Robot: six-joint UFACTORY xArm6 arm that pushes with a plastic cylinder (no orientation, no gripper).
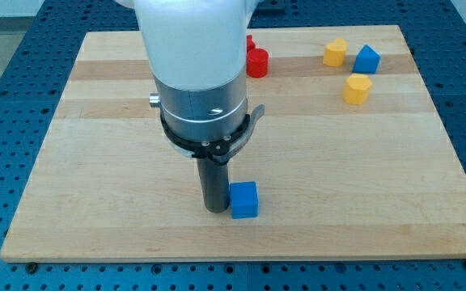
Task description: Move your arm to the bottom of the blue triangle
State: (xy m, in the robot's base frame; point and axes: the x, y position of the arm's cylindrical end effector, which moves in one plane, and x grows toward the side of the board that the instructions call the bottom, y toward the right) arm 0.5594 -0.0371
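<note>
**Tip parked at blue cube; blue triangle well off toward top right**

Nearest the camera sits the blue cube point(244, 200), low on the wooden board point(95, 194). My tip point(215, 210) stands touching, or all but touching, the cube's left face. No jaws exist on this rig, so there is no spread or pinch to report.

Taking the blue cube as landmark: the blue triangle point(367, 59), the task's block, lies well apart toward the view's top right. A yellow block point(336, 52) sits just left of the triangle, and a second yellow block point(357, 88) just below it. A red cylinder point(256, 62) lies above the cube, partly hidden behind the arm.

Judgement: the approach step appears barely begun. The next move calls for travel up and right, stopping under the triangle without nudging the lower yellow block, which crowds that spot.
</note>
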